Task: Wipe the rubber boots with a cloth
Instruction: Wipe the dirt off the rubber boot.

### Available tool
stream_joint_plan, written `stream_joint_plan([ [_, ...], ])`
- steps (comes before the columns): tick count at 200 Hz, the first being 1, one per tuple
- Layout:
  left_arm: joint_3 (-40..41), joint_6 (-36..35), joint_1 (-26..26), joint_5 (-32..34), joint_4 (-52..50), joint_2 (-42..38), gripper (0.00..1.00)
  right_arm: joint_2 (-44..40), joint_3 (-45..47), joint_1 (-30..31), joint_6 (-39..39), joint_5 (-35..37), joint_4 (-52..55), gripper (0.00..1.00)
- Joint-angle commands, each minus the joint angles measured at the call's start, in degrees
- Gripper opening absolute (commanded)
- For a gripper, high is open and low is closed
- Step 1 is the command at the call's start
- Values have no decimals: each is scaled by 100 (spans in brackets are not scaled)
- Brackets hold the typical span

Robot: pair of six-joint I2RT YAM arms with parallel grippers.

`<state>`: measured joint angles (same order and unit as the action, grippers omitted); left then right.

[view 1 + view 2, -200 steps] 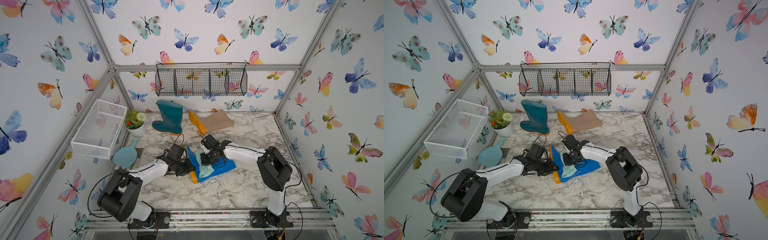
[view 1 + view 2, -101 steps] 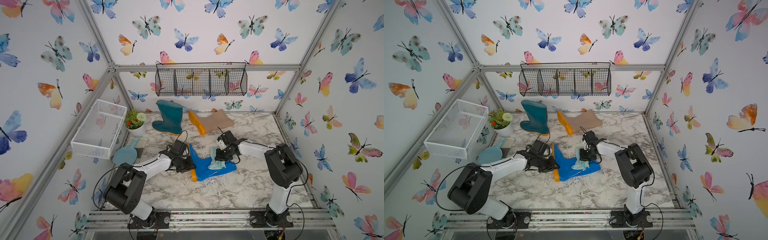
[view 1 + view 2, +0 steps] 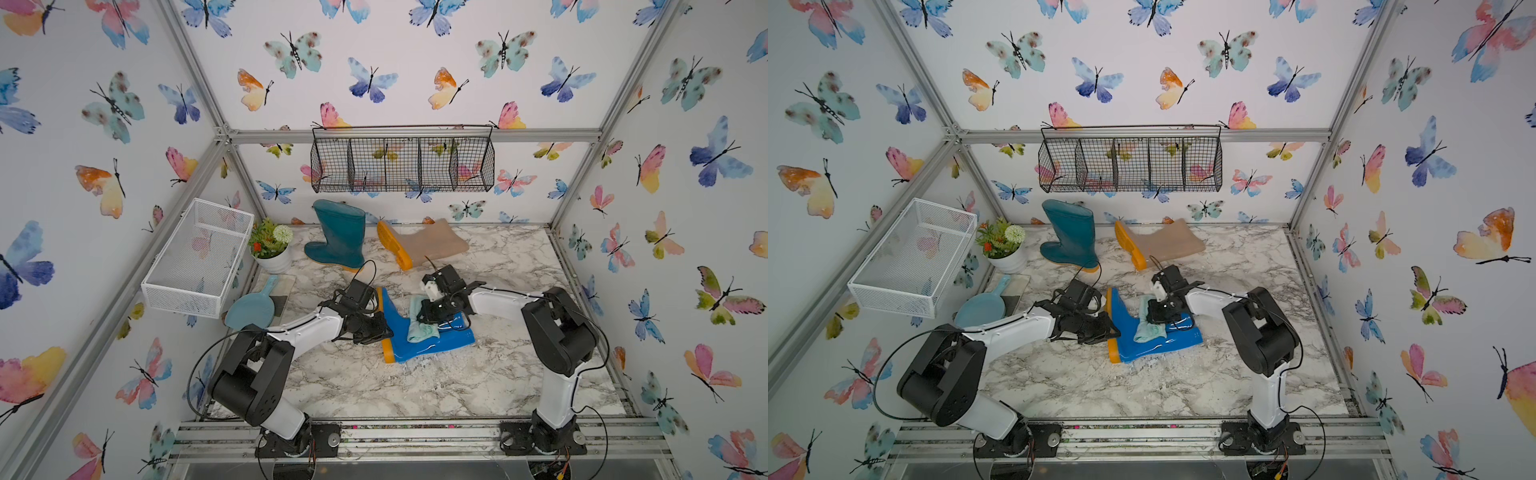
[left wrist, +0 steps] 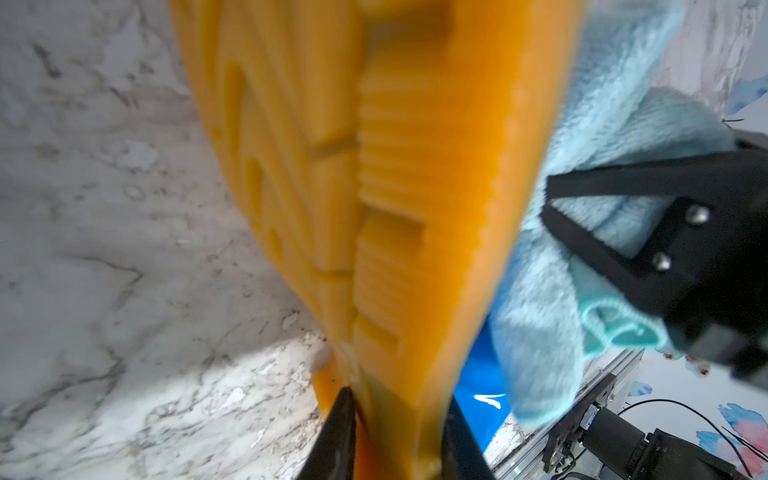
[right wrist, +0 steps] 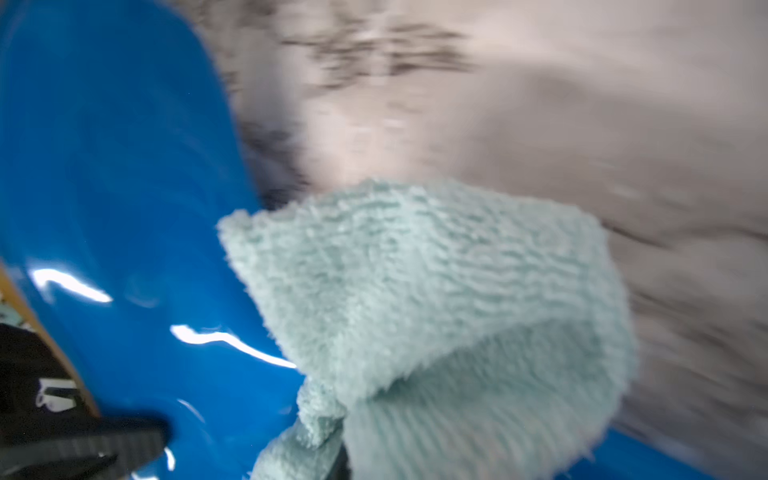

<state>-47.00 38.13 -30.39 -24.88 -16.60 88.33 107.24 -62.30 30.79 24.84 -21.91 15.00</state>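
Left wrist: left end effector [image 4: 397, 415] clamps blue boot [image 4: 399, 187] sole; cloth [image 4: 582, 137] atop.

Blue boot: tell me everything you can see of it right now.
The blue boot is glossy bright-blue rubber with a ribbed orange-yellow sole. It lies on its side on the marble tabletop, sole toward the left arm, shaft pointing toward the right arm. The left end effector pinches the sole edge. The pale aqua cloth, clamped in the right end effector, rests bunched across its upper side near the ankle. Highlights shine on the rubber.
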Motion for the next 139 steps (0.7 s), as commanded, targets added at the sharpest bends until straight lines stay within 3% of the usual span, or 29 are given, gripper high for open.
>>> stream_joint_plan([
  [1,240,-100,-28,-64,289,36,0,-259,302,-446,-227,642,772,2],
  [19,370,24,-28,-70,464,-11,0,-242,18,-170,-83,360,749,2],
  [61,251,48,-33,-125,434,90,0,520,-1257,1632,393,171,402,3],
  [77,146,2,-29,-139,361,129,0,813,-1490,1841,392,65,430,2],
  [99,35,-68,-28,-123,272,166,0,688,-1035,1545,226,572,642,3],
  [139,152,-71,-28,-142,335,114,0,-205,342,-380,-105,508,731,3],
])
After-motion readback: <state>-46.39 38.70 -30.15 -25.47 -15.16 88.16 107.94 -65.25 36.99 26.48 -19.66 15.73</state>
